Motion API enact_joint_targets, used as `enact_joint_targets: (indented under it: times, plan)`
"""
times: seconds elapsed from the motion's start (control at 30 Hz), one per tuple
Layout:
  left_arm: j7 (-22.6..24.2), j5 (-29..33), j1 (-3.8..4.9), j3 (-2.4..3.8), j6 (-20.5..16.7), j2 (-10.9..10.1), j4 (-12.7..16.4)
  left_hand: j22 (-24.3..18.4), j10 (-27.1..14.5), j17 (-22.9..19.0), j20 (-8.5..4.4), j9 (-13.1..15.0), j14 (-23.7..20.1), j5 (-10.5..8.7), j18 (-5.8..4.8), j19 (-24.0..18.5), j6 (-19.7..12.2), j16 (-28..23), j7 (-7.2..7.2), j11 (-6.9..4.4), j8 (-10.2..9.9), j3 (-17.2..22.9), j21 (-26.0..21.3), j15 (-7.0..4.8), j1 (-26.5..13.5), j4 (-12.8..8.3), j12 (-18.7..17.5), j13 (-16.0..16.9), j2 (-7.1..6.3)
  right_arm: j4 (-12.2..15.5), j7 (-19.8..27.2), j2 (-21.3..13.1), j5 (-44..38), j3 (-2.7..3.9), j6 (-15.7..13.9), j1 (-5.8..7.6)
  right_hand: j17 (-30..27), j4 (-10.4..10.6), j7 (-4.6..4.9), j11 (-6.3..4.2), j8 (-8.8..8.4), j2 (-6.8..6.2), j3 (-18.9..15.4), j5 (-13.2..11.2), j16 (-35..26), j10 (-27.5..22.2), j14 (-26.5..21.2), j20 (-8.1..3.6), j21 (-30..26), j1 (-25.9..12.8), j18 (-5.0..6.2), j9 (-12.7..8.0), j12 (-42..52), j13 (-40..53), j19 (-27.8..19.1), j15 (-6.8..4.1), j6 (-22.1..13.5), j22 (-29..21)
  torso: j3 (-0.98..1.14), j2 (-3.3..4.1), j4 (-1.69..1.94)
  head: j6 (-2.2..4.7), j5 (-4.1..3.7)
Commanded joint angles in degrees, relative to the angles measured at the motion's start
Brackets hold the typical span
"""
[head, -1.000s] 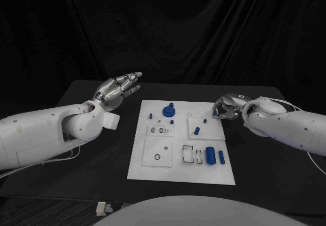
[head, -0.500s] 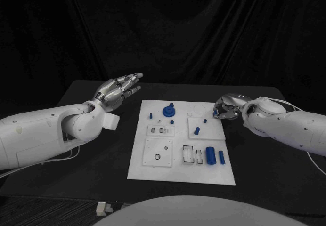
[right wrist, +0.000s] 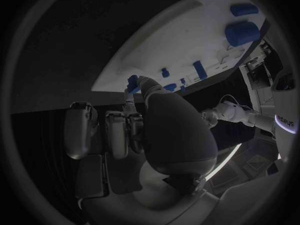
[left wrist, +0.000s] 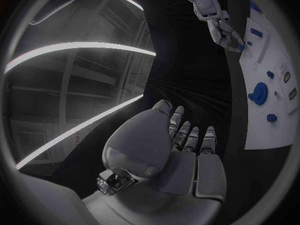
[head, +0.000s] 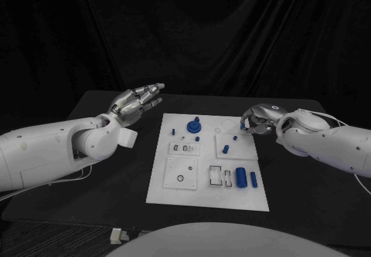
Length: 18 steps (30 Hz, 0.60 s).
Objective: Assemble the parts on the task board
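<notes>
The right hand (head: pixel 257 121) pinches a small blue part (right wrist: pixel 132 82), mostly hidden by its fingers, at the task board (head: pixel 202 188)'s far right corner; the left hand (head: pixel 136 101) hovers, fingers spread.

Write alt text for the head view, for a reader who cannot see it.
A white task board lies in the middle of a black table, with small blue parts on it. The right hand is at the board's far right edge, pinching a small blue part. The left hand is raised, fingers apart, beside the board's far left corner.
</notes>
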Motion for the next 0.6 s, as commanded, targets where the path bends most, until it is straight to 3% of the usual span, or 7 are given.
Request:
enact_joint_targets:
  times: [0.03, 0.13, 0.23, 0.47, 0.6]
  plan:
    - [0.36, -0.21, -0.05, 0.06, 0.77, 0.00, 0.13, 0.08, 0.06, 0.07, 0.42, 0.08, 0.14, 0.35, 0.48, 0.12, 0.07, 0.28, 0.33, 0.38, 0.33, 0.40, -0.13, 0.38, 0.56, -0.04, 0.27, 0.07, 0.10, 3.47, -0.88, -0.48, -0.33, 0.13, -4.02, 1.45, 15.09, -0.36, 0.09, -0.19, 0.24, -0.09, 0.05, 0.22, 0.17, 5.86, 6.06, -0.20, -0.37, 0.48, 0.22, 0.13, 0.20, 15.10, -0.27, -0.40, 0.49, 11.24, -0.01, -0.02, -0.04, 0.01, 0.24]
    - [0.25, -0.21, -0.05, 0.06, 0.81, 0.10, 0.09, 0.08, 0.06, 0.07, 0.42, 0.08, 0.14, 0.35, 0.48, 0.12, 0.07, 0.28, 0.33, 0.38, 0.33, 0.40, -0.13, 0.38, 0.56, -0.04, 0.27, 0.07, 0.10, 7.39, -0.29, -0.66, -0.34, 0.13, -7.10, 2.44, 15.09, -0.44, 0.24, 0.02, 0.30, -0.25, 0.00, 0.03, 0.17, 5.86, 6.06, -0.17, -0.26, 0.42, 0.18, 0.22, 0.20, 15.10, -0.18, -0.30, 0.44, 11.28, -0.06, -0.04, -0.08, 0.01, 0.49]
    - [0.09, -0.21, -0.05, 0.06, 0.85, 0.13, 0.05, 0.08, 0.06, 0.07, 0.42, 0.08, 0.14, 0.35, 0.48, 0.12, 0.07, 0.28, 0.33, 0.38, 0.33, 0.40, -0.13, 0.38, 0.56, -0.04, 0.27, 0.07, 0.10, 9.75, -0.05, 0.33, -0.70, 0.13, -7.92, 2.86, 15.09, -0.81, 0.29, 0.14, 0.50, -0.36, 0.19, 0.77, 0.17, 5.86, 6.06, -0.08, 0.00, 0.58, 0.12, 0.41, 0.20, 15.10, 0.03, -0.16, 0.58, 11.35, -0.06, -0.08, -0.05, 0.01, 0.49]
    - [-0.15, -0.21, -0.05, 0.06, 1.09, 0.32, 0.07, 0.10, 0.08, 0.07, 0.43, 0.09, 0.14, 0.35, 0.49, 0.14, 0.12, 0.29, 0.33, 0.39, 0.36, 0.46, -0.12, 0.38, 0.57, -0.06, 0.30, 0.08, 0.09, 12.58, -0.97, 2.74, -2.66, 0.13, -4.01, 1.96, 15.09, -0.86, 0.36, 0.42, 0.60, -0.28, 0.28, 0.85, 0.17, 5.86, 6.06, 0.00, -0.11, 0.49, 0.14, 0.52, 0.20, 15.10, -0.01, -0.01, 0.65, 11.31, 0.02, -0.03, 0.08, 0.01, 0.66]
    - [-0.26, -0.21, -0.05, 0.06, 1.22, 0.48, -0.07, 0.11, 0.08, 0.08, 0.44, 0.09, 0.15, 0.36, 0.49, 0.16, 0.16, 0.31, 0.33, 0.39, 0.38, 0.49, -0.10, 0.39, 0.58, -0.07, 0.31, 0.08, 0.09, 13.15, -1.82, 4.26, -3.87, 0.12, -1.92, 1.08, 15.09, -0.97, 0.50, 0.55, 0.51, -0.31, 0.34, 0.75, 0.17, 5.86, 6.06, 0.08, -0.28, 0.49, 0.18, 0.52, 0.20, 15.10, -0.09, 0.10, 0.41, 11.25, 0.10, -0.10, 0.29, 0.01, 0.29]
